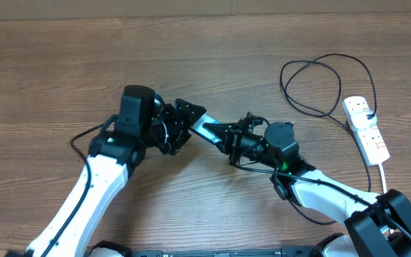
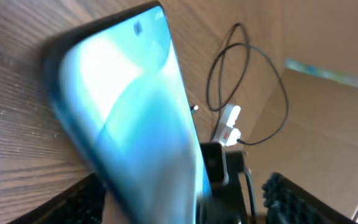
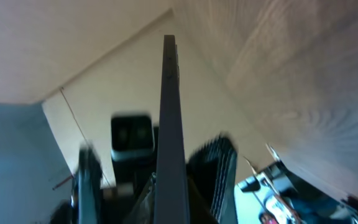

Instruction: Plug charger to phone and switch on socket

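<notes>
The phone (image 1: pixel 207 130) is held off the table between both grippers, a strip of its cyan screen showing. My right gripper (image 1: pixel 225 135) is shut on one end of it; in the right wrist view the phone (image 3: pixel 169 112) rises edge-on from between my jaws (image 3: pixel 169 208). My left gripper (image 1: pixel 184 127) stands open around the other end, and the cyan screen (image 2: pixel 123 106) fills its view, with a gap to the right finger (image 2: pixel 291 199). The charger (image 1: pixel 320 78), a thin black cable, loops on the table toward the white socket (image 1: pixel 366 127). Its connector tip is not visible.
The wooden table (image 1: pixel 48 64) stretches bare to the left and back. The socket's white cord (image 1: pixel 384 175) runs toward the front edge beside the right arm. From the left wrist, the charger loop (image 2: pixel 247 87) and the socket (image 2: pixel 229 124) lie beyond the phone.
</notes>
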Action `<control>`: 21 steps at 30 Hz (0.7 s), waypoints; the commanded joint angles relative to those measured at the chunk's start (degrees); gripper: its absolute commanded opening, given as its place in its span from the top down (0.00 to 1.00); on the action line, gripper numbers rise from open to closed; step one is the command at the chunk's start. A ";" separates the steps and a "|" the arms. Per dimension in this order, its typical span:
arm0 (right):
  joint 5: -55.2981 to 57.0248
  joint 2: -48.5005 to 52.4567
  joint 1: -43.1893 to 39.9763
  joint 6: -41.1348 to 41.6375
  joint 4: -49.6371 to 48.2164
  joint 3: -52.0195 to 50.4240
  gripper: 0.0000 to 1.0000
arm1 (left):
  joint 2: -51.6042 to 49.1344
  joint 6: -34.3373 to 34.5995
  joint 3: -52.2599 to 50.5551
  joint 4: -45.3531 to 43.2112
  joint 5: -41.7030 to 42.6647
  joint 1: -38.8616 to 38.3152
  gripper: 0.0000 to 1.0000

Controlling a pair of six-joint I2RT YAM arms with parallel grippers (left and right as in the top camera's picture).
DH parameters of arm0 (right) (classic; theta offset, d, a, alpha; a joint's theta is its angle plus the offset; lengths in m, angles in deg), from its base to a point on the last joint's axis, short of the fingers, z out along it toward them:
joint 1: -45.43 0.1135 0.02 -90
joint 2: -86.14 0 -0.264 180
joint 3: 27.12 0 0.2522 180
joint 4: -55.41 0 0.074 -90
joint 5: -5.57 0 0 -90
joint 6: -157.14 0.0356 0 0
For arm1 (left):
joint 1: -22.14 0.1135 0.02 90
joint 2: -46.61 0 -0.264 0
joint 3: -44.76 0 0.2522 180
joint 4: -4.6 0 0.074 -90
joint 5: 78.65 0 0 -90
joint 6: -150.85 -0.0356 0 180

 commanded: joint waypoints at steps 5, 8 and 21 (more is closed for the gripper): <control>-0.44 -0.44 1.16 1.60 -3.13 1.16 0.96 | -3.74 3.63 0.11 -3.10 3.67 -0.31 0.57; 0.04 -0.46 1.16 1.55 -0.31 1.14 0.96 | -3.74 4.00 0.13 -5.49 3.69 -0.26 0.58; 2.54 -0.46 1.16 -0.52 1.51 1.16 0.96 | -3.74 6.67 0.13 -5.95 4.81 1.57 0.92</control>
